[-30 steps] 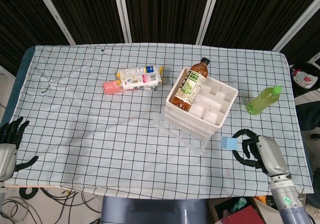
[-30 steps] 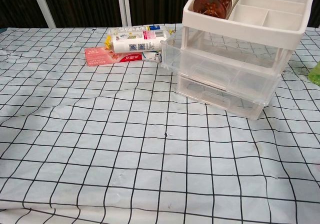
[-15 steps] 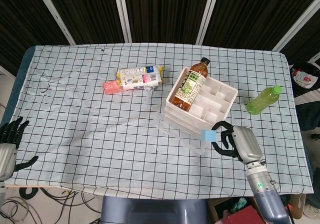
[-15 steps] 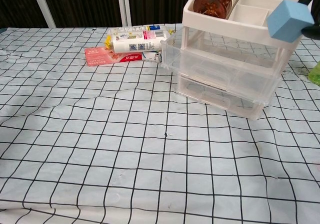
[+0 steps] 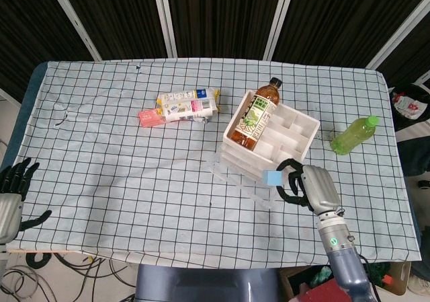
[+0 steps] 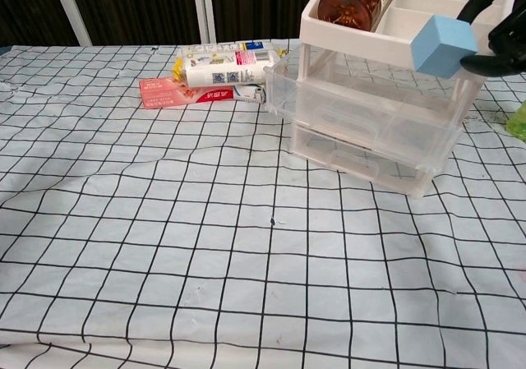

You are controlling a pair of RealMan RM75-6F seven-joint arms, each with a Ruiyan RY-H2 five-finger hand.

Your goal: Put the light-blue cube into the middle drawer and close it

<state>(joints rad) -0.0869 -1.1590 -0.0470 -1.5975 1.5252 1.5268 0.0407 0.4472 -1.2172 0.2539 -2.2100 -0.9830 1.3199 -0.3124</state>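
Head view: right hand (image 5: 304,184) holds cube (image 5: 272,177) above the pulled-out middle drawer (image 6: 362,116). Grasp and carry done; drop and close remain. Left hand (image 5: 12,193) idle at table edge, fingers spread, empty.

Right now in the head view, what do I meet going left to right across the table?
Left hand → pink packet → white snack packet → brown tea bottle → light-blue cube → right hand → green bottle.
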